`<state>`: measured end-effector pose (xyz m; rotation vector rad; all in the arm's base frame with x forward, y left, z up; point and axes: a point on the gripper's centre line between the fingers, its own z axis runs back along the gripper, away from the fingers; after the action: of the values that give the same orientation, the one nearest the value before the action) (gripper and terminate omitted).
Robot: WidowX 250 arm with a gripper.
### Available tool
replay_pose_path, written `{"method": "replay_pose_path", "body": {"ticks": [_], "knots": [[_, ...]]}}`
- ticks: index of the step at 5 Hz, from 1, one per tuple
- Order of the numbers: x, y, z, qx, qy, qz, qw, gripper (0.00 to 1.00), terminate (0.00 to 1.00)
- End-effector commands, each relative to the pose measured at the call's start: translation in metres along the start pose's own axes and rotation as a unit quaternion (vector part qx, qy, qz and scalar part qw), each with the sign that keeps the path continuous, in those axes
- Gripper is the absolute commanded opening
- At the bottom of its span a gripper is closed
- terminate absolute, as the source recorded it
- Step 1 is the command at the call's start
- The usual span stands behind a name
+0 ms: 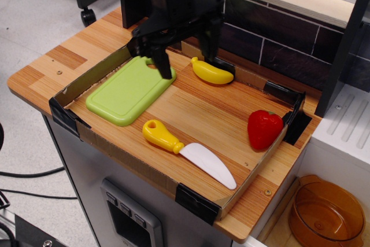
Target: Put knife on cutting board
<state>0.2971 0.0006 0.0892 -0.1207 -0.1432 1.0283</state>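
Observation:
The knife (186,151) has a bulbous yellow handle and a broad white blade. It lies flat near the front edge of the wooden tray, blade pointing right. The light green cutting board (128,91) lies at the tray's left, its handle hole at the far end partly hidden by one finger. My gripper (188,56) is black, open and empty, hovering over the back of the tray between the board's far end and the banana. It is well above and behind the knife.
A yellow toy banana (211,72) lies at the back of the tray. A red toy strawberry (265,128) sits at the right. Low cardboard walls (92,74) with black corner clips ring the tray. A dark brick backsplash (272,33) stands behind. An amber bowl (325,211) sits lower right.

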Motion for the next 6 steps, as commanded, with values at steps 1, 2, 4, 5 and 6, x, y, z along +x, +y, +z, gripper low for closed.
{"method": "replay_pose_path", "body": {"ticks": [1, 2, 4, 5, 6], "knots": [[-0.011, 0.014, 0.0, -0.002, -0.013, 0.128, 0.9917, 1.0, 0.0], [-0.016, 0.04, -0.017, 0.012, -0.02, 0.197, 0.9801, 1.0, 0.0], [-0.012, 0.062, -0.036, 0.031, -0.007, 0.214, 0.9763, 1.0, 0.0], [-0.01, 0.061, -0.039, 0.019, -0.011, 0.208, 0.9779, 1.0, 0.0], [-0.011, 0.061, -0.053, 0.029, -0.02, 0.2, 0.9791, 1.0, 0.0]]}}
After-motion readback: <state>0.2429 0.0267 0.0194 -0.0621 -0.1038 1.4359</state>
